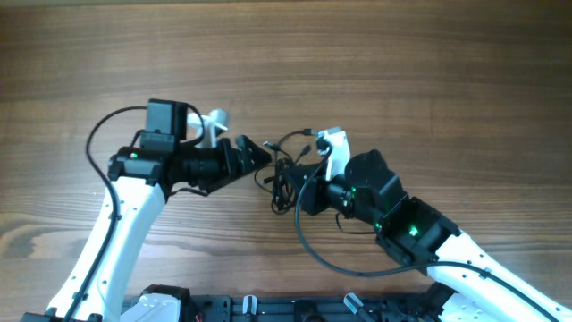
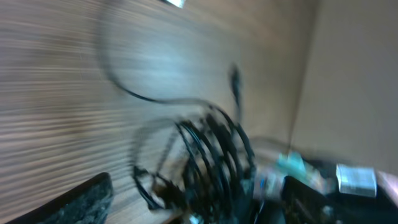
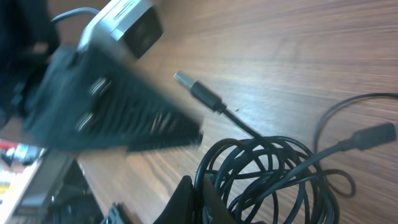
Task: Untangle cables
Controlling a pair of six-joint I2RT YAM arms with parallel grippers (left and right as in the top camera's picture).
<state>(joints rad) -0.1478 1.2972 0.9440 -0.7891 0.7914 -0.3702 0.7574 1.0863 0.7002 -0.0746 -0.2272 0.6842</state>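
Right tool against coiled cables

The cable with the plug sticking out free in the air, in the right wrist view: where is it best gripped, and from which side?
Grip the cable just behind its plug, on the straight stretch before the coil. Probably come from above, jaws across it: there it sticks out alone in the air, while the coil's loops overlap.
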